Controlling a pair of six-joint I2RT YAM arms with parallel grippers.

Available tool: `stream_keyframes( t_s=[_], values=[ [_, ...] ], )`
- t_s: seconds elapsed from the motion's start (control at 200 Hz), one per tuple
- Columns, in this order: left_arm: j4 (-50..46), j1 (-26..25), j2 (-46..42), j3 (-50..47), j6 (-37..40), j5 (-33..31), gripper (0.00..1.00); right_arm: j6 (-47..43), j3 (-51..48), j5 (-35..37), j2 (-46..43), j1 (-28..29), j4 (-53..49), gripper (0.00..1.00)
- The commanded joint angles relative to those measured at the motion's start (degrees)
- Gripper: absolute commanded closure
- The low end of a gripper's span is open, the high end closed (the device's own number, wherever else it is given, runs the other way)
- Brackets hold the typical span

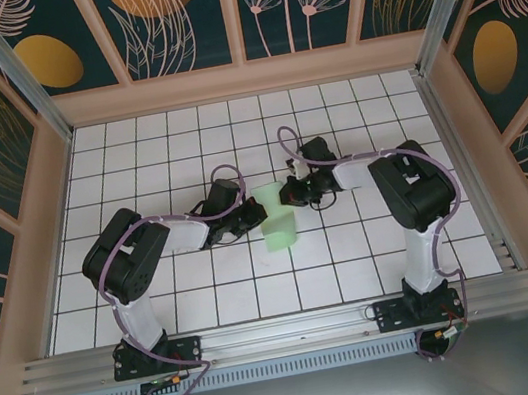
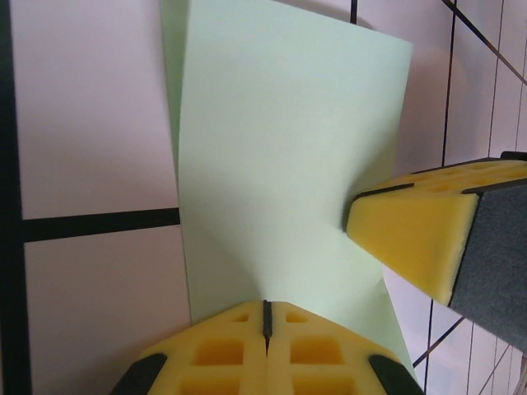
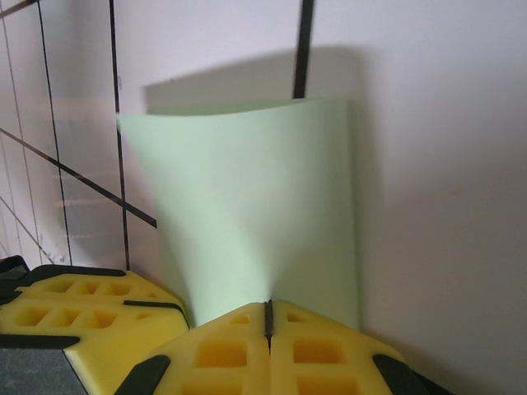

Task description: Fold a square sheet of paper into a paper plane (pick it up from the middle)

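Near the middle of the gridded counter [image 1: 210,298], the pale green paper sheet [image 1: 276,221] stands lifted and bowed between both arms. Left tool [image 2: 266,319]: closed, pinching the sheet's edge. Right tool [image 3: 268,317]: closed, pinching the sheet at another edge.

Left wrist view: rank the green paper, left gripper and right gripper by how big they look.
1. The green paper sheet, clearly largest.
2-3. The right gripper and left gripper: alike, both cropped and near the lens, so unranked.
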Motion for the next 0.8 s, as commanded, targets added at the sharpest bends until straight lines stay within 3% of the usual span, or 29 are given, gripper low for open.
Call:
stream_keyframes(
  t_s=[0.0, 0.095, 0.305, 0.545, 0.796],
  values=[
    [-16.91, 0.04, 6.27, -5.71, 1.39, -7.13, 1.00, -2.74, -2.86, 6.32, -0.59, -5.30, -2.01, 1.00],
    [-16.58, 0.08, 6.08, -5.91, 1.24, -6.99, 1.00, -3.48, -2.75, 7.95, -2.90, -5.83, -1.85, 1.00],
    [-16.43, 0.01, 6.17, -5.57, 1.12, -6.95, 1.00, -0.14, -4.17, 3.58, -8.59, -1.86, 4.44, 1.00],
    [-16.41, -0.02, 6.51, -5.18, 1.42, -6.59, 1.00, 1.06, 0.46, 2.66, -1.77, 2.31, 5.05, 1.00],
    [-16.45, 0.08, 6.49, -5.74, 0.93, -6.59, 1.00, 2.51, -0.17, 4.03, 1.76, -1.89, 9.00, 1.00]
  ],
)
